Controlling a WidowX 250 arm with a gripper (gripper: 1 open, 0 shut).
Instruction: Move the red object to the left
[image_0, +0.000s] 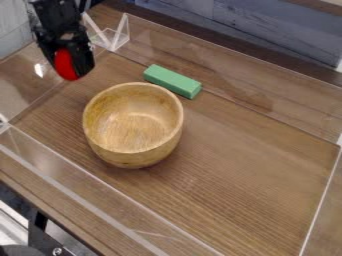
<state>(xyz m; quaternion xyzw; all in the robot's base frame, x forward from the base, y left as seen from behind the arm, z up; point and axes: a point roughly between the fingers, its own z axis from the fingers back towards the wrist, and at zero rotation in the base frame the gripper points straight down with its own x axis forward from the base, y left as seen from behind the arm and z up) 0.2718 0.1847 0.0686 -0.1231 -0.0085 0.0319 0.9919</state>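
on the brown table (247, 170), the gripper (70, 62) hugs the red object (66, 66), probably so it can be carried without dropping.

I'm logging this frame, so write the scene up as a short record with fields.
red object: small rounded red toy, at the gripper's fingers
gripper: black, at the table's far left in the picture; grip on the toy unclear
bowl: round wooden bowl, right of the toy in the picture
block: green rectangular block, beyond the bowl
surface: brown wooden table
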